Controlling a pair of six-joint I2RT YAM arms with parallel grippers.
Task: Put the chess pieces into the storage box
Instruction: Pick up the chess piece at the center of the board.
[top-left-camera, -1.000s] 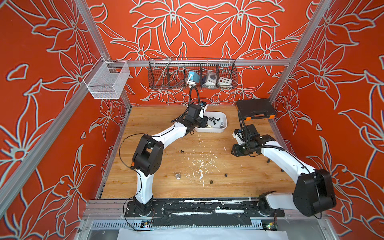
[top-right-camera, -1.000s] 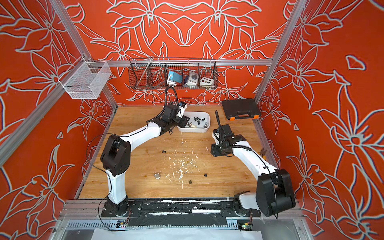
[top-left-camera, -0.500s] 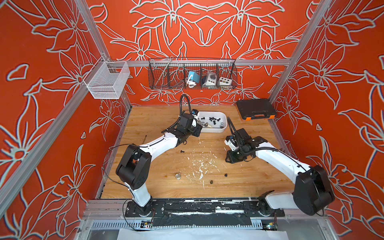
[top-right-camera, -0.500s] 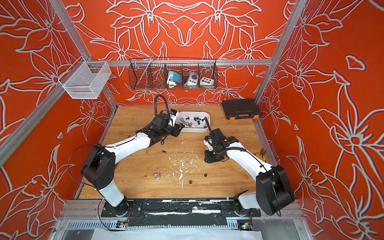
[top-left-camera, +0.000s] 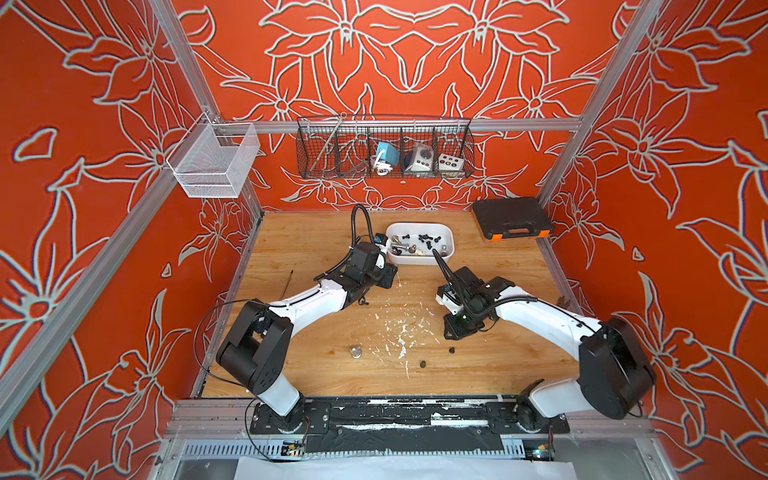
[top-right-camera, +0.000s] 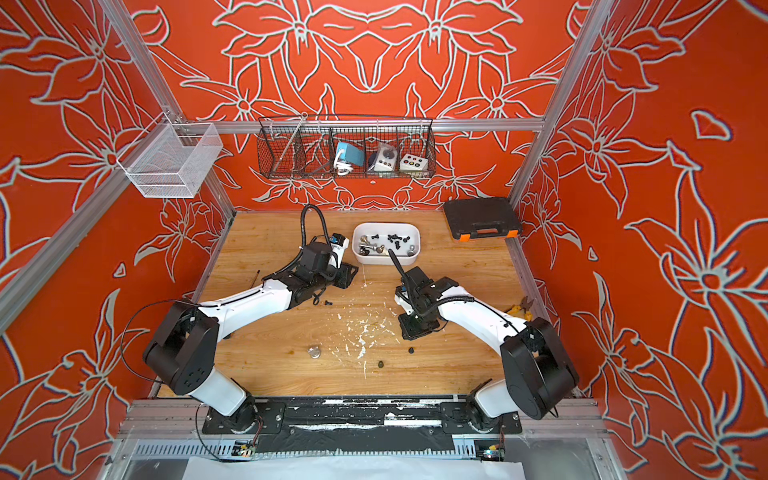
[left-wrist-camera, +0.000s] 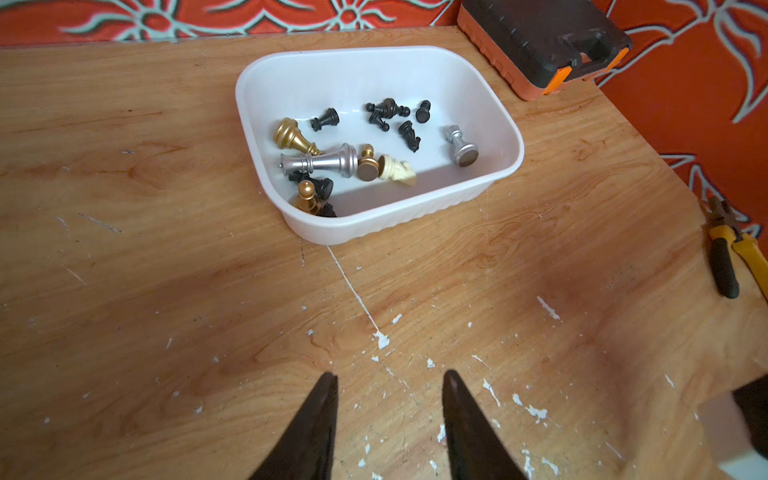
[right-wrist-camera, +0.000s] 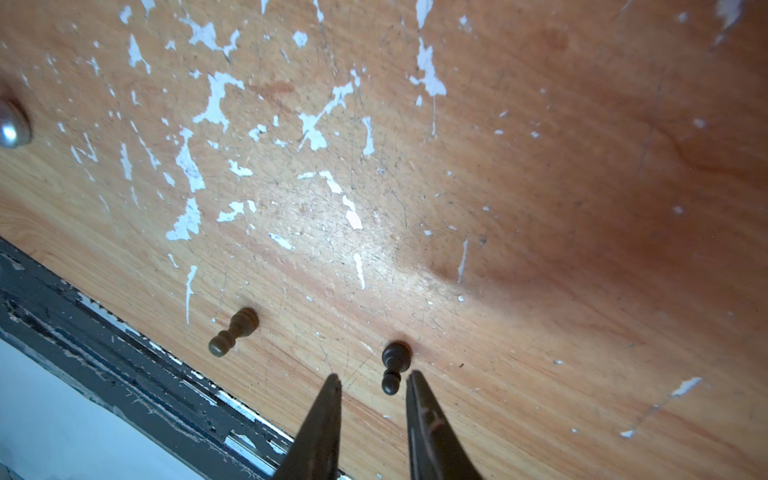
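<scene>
The white storage box (top-left-camera: 419, 261) (top-right-camera: 386, 260) (left-wrist-camera: 374, 226) stands at the back of the table. In it lie several chess pieces (left-wrist-camera: 324, 160): black, gold, silver and one cream. My left gripper (left-wrist-camera: 389, 376) (top-left-camera: 388, 276) hovers open and empty over bare wood in front of the box. My right gripper (right-wrist-camera: 374, 376) (top-left-camera: 457, 332) is open and low over the table. A black pawn (right-wrist-camera: 392, 365) (top-left-camera: 451, 350) stands just past its fingertips, close to one finger. A brown pawn (right-wrist-camera: 232, 332) (top-left-camera: 422, 364) and a silver piece (right-wrist-camera: 10, 124) (top-left-camera: 355, 352) stand nearby. A small black piece (top-right-camera: 328, 303) lies beside the left arm.
A black case with orange latches (top-left-camera: 513, 218) sits at the back right. Yellow-handled pliers (left-wrist-camera: 727, 249) lie by the right wall. A thin screwdriver (top-left-camera: 286, 284) lies at the left. The table's black front rail (right-wrist-camera: 124, 374) runs close to the loose pawns. Wire baskets (top-left-camera: 384, 149) hang on the back wall.
My left gripper has drawn back from over the box to the table in front of it. My right gripper has moved forward toward the front pawns, and its jaws have narrowed.
</scene>
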